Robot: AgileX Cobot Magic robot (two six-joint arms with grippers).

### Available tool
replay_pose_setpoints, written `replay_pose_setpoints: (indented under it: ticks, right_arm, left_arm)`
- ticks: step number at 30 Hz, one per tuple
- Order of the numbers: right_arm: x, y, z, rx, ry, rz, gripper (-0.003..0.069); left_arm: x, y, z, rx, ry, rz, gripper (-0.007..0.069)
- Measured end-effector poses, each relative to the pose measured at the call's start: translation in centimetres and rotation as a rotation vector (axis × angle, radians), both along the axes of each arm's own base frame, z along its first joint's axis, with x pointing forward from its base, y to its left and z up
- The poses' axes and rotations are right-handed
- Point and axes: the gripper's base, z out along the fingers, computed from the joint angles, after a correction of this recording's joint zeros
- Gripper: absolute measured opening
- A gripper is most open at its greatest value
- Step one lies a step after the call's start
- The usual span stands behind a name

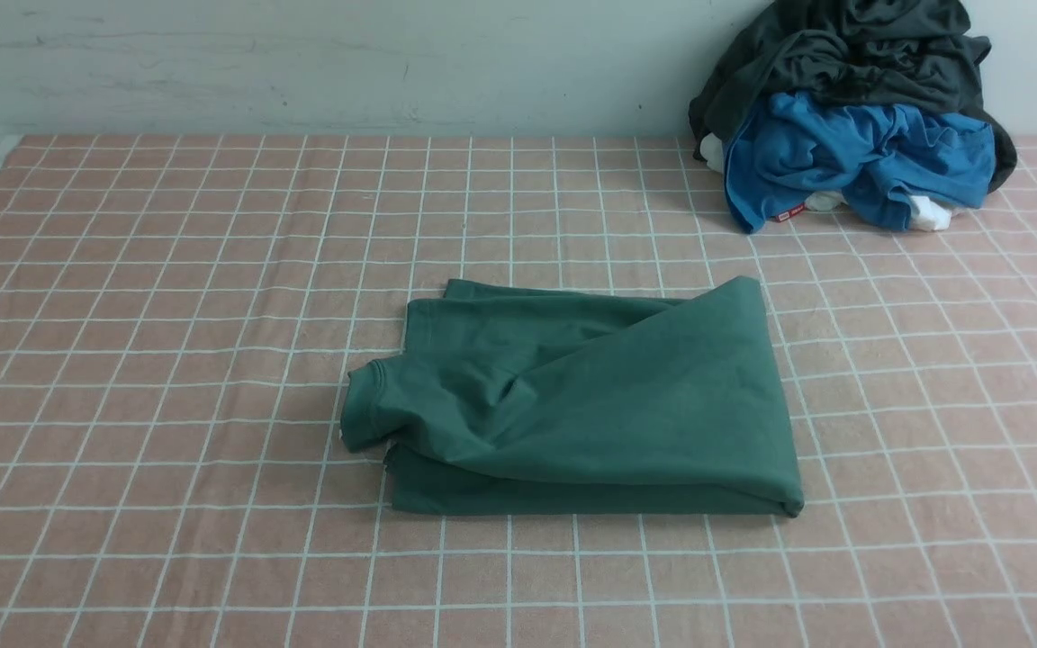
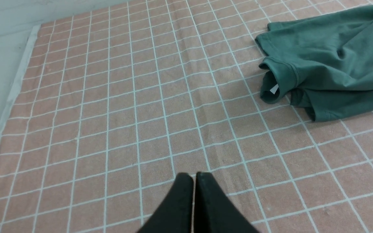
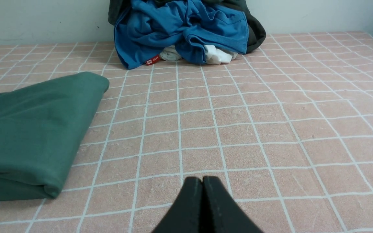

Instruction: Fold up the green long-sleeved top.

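Near the middle of the surface [image 1: 122, 360], which is covered by a pink cloth with a white grid, the green long-sleeved top [image 1: 590, 405] is seen lying folded into a rough rectangle. From the front, one large smooth flap is shown laid slantwise over the layers beneath, and a cuffed sleeve end [image 1: 365, 405] sticks out on the robot's left side of the bundle. Neither arm is caught in this front view.

At the far right corner, against the pale wall [image 1: 302, 63], a heap of clothes is piled: a dark grey garment [image 1: 843, 54] on top, a bright blue garment [image 1: 852, 153] below it, and bits of white cloth [image 1: 928, 214] at the bottom edge.

Only the left wrist view shows the left gripper [image 2: 194, 176]; its black fingers [image 2: 181, 194] are pressed together with nothing between them, above bare cloth and well apart from the top. That view alone reveals a small white tag [image 2: 274, 89] inside the open sleeve end, and the stacked edges of the fold beside it. The surface's pale edge is also shown there.

Only the right wrist view shows the right gripper [image 3: 202, 179], its fingers [image 3: 217, 200] likewise closed on nothing, near the rounded folded edge of the top on the robot's right side but not touching it. A small red label [image 3: 152, 60] at the hem of the blue garment is shown most clearly there; its print cannot be read.
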Motion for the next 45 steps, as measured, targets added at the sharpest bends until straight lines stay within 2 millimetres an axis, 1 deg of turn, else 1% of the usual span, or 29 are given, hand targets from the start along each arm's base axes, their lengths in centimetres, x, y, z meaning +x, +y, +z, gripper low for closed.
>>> replay_pose_setpoints:
  ticks: [4, 7, 8, 9, 10, 11, 14, 15, 17, 23, 45]
  right_arm:
    - [0.0, 0.0, 0.0, 0.0, 0.0, 0.0, -0.0014]
    - [0.0, 0.0, 0.0, 0.0, 0.0, 0.0, -0.0014]
    - [0.0, 0.0, 0.0, 0.0, 0.0, 0.0, -0.0014]
    - [0.0, 0.0, 0.0, 0.0, 0.0, 0.0, -0.0014]
    - [0.0, 0.0, 0.0, 0.0, 0.0, 0.0, -0.0014]
    - [0.0, 0.0, 0.0, 0.0, 0.0, 0.0, -0.0014]
    - [0.0, 0.0, 0.0, 0.0, 0.0, 0.0, -0.0014]
    - [0.0, 0.0, 0.0, 0.0, 0.0, 0.0, -0.0014]
    - [0.0, 0.0, 0.0, 0.0, 0.0, 0.0, -0.0014]
    - [0.0, 0.0, 0.0, 0.0, 0.0, 0.0, -0.0014]
    - [0.0, 0.0, 0.0, -0.007, 0.001, 0.001, -0.0014]
  left_arm:
    - [0.6, -0.3, -2.1, -0.053, -0.117, 0.017, -0.0003]
    - [1.2, -0.5, -4.3, -0.13, -0.243, 0.055, -0.0003]
    - [1.2, -0.5, -4.4, -0.139, -0.252, 0.058, -0.0003]
    - [1.4, -0.5, -5.5, -0.162, -0.277, 0.081, -0.0003]
    - [1.6, -0.5, -5.9, -0.166, -0.28, 0.089, -0.0003]
    - [1.9, -0.4, -7.2, -0.175, -0.28, 0.117, -0.0003]
    - [2.4, -0.2, -10.1, -0.161, -0.219, 0.154, -0.0003]
    - [2.4, -0.1, -10.8, -0.153, -0.2, 0.157, -0.0003]
    - [2.5, -0.1, -11.6, -0.139, -0.177, 0.16, -0.0003]
    - [2.4, -0.1, -11.7, -0.171, -0.153, 0.175, -0.0003]
    - [2.4, -0.1, -11.8, -0.171, -0.149, 0.171, -0.0003]
